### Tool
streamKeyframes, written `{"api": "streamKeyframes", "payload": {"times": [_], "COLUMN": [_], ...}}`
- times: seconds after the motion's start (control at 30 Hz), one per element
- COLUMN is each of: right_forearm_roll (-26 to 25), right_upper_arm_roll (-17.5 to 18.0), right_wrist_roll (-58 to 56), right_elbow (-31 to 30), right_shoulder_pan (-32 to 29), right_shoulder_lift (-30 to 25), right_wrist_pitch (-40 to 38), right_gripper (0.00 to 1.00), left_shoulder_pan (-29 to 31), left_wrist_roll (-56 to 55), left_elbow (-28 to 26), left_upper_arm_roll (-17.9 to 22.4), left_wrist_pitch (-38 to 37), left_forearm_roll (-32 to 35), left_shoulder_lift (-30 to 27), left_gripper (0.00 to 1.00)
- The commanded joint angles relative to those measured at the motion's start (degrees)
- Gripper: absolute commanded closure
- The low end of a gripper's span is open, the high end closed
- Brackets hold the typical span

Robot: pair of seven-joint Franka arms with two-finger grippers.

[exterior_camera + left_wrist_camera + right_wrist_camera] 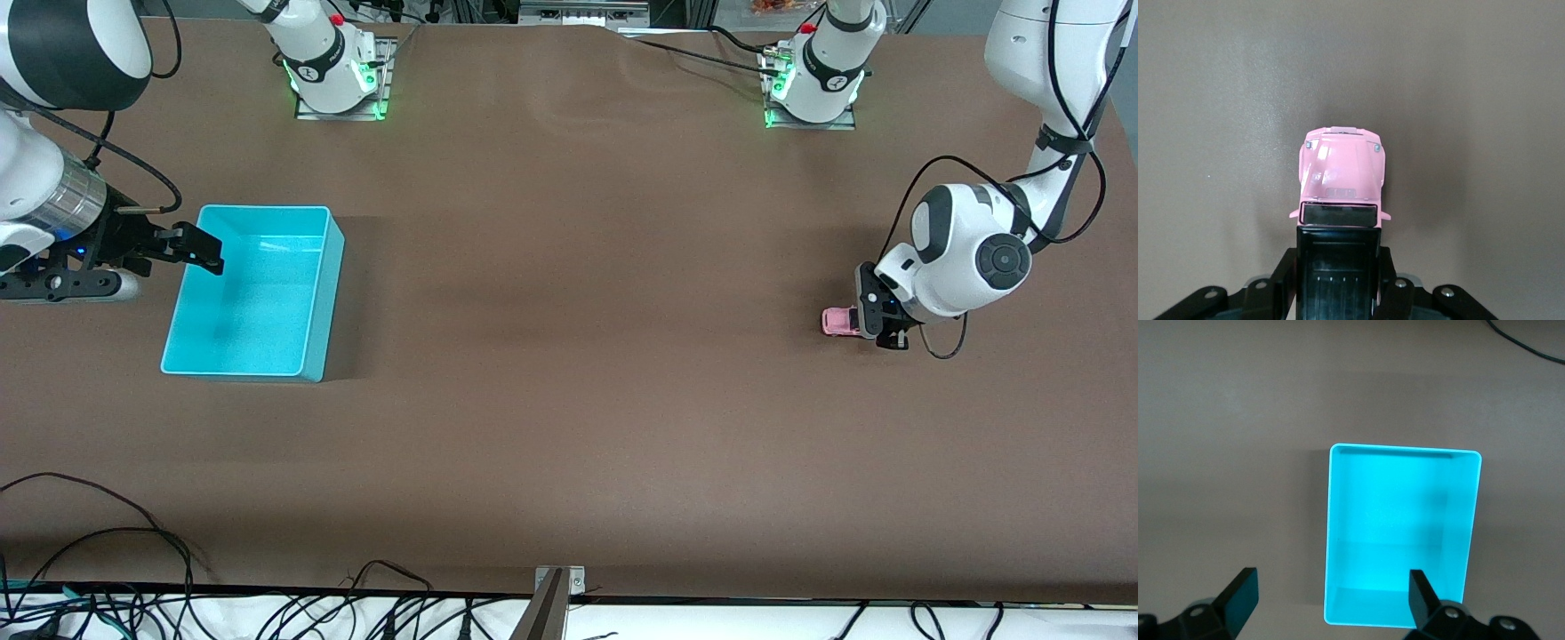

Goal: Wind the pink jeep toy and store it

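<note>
The pink jeep toy (837, 321) (1341, 175) is down at the brown table near the left arm's end. My left gripper (876, 325) (1338, 267) is shut on its black-roofed rear half, one finger on each side, and the pink hood sticks out past the fingertips. Its wheels are hidden. The turquoise bin (258, 293) (1398, 520) stands empty near the right arm's end of the table. My right gripper (200, 251) (1331, 580) hangs open over the bin's outer edge, holding nothing.
Brown table cloth (569, 267) lies bare between the bin and the jeep. Loose black cables (107, 569) run along the table edge nearest the front camera. The two arm bases (338, 71) (813, 80) stand at the farthest edge.
</note>
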Motion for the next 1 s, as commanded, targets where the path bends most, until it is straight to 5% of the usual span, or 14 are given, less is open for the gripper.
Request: {"api": "streamKeyframes", "payload": {"times": [0.0,0.97], "right_forearm_roll": [0.79,0.79], "right_upper_arm_roll": [-0.09,-0.09], "right_wrist_roll": [0.41,0.41], "right_elbow": [-0.31,-0.31], "right_shoulder_pan": [-0.12,-0.11], "right_shoulder_lift": [-0.35,-0.35], "right_wrist_pitch": [0.5,0.94], "right_gripper": [0.0,0.0], "left_shoulder_pan": [0.47,1.08], "left_wrist_roll": [0.79,0.62], "left_elbow": [0.38,0.38], "left_upper_arm_roll": [0.22,12.87], "left_wrist_pitch": [1.63,3.83], "left_forearm_roll": [1.36,5.93], "left_shoulder_lift": [1.91,2.7], "left_gripper": [1.0,1.0]}}
